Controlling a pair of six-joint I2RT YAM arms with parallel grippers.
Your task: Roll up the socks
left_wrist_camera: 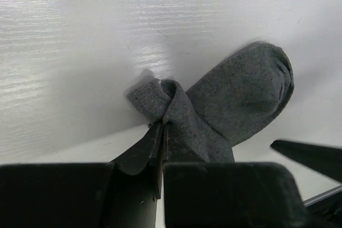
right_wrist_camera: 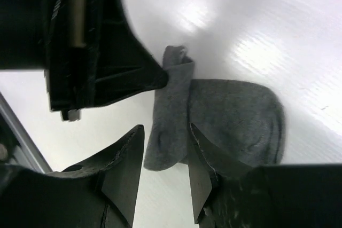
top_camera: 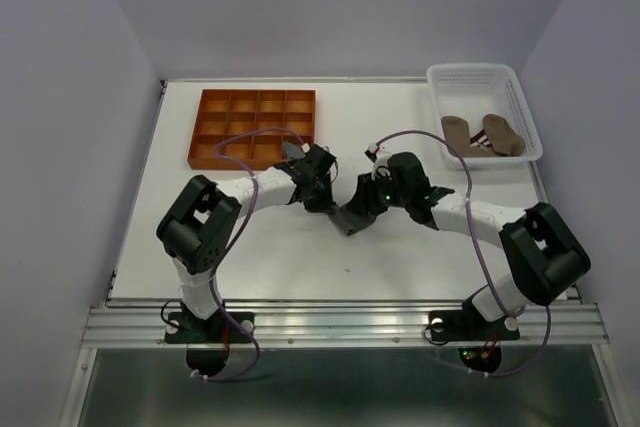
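Top external view: at the far left of the surface (top_camera: 300, 262) sits an orange tray (top_camera: 255, 127) divided into square compartments. Just in front of it the left arm reaches toward the middle, with its left end effector (top_camera: 326, 199) lowered to the surface. A grey sock (top_camera: 350, 219) lies on the surface in the middle, between the two arms, as a small dark heap. The right end effector (top_camera: 368, 203) comes in at it from the other side. At the far right corner stands a white basket (top_camera: 472, 71) holding tan socks (top_camera: 460, 130), with a red-and-white striped part showing between them.

The left wrist view shows the left end effector pressed together on a bunched fold at one end of the grey sock. The rest of the sock spreads flat on the surface, away from the camera, with its rounded end to the right.

The right wrist view shows the right end effector spread, its fingers (right_wrist_camera: 125, 166) apart with a folded strip of the grey sock lying between them. Neither finger is clamping the strip. The tip of the left end effector meets the sock's upper end just beyond, and the broad part of the sock lies flat to the right.
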